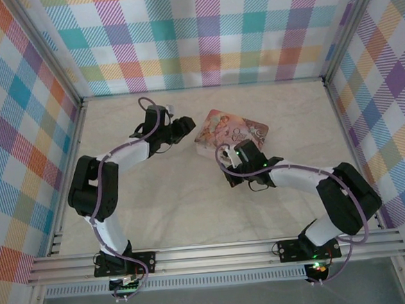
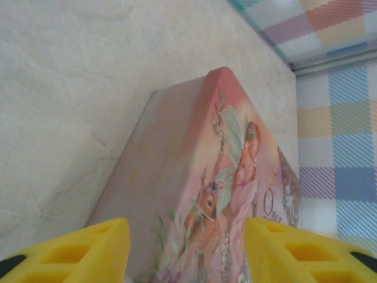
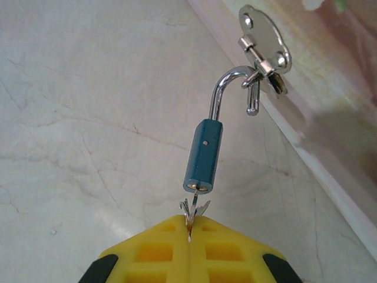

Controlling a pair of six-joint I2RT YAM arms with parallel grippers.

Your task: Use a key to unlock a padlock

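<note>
The blue padlock [image 3: 203, 154] hangs by its silvery shackle [image 3: 221, 88] from the staple [image 3: 254, 97] of a round hasp plate [image 3: 266, 35]. The plate is fixed to the side wall of the pink fairy-printed tin [image 2: 194, 147]. The padlock body slants down over the counter [image 3: 70, 118] toward the right claw [image 3: 189, 225]. This claw is fully closed, its yellow fingers pinching the bow of the small key [image 3: 193, 206], whose blade enters the keyway in the padlock's lower end.

The step in hand appears to be unhooking the open padlock from the staple. To do it well, the wrist should guide the shackle's free end out of the staple, with key and body in line. The grip is on a thin sliver of metal, so side load would likely bend the key or let it slip. The padlock swings freely on the staple and may spin with the key rather than unhook; light tension away from the tin should steady it. The shackle's short leg is in plain view, its end free of the padlock body.

The left claw [image 2: 185, 242] stands about half open and holds nothing. Its fingers [image 2: 82, 250] are in the air just short of the tin, placed to brace it. The tin's wall, close beside the padlock, limits room for the right wrist.
</note>
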